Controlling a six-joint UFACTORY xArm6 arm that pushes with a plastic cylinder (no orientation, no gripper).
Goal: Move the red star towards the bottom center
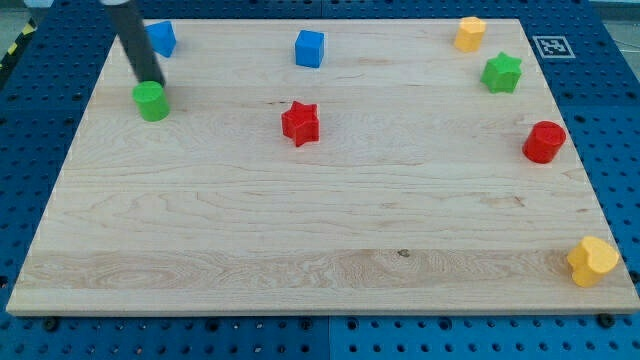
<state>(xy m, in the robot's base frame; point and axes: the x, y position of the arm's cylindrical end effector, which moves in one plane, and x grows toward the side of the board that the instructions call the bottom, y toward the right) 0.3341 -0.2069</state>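
Observation:
The red star (300,123) lies on the wooden board (320,250), a little left of centre in the upper half. My tip (151,83) is at the upper left, touching or just above the top of a green block (152,102). The tip is far to the left of the red star, about a quarter of the board's width away. The rod slants up to the view's top left.
A blue block (161,38) sits just above right of the tip. A blue cube (310,48) lies above the star. At the right are a yellow block (470,34), a green star (502,73), a red cylinder (544,142) and a yellow block (592,261).

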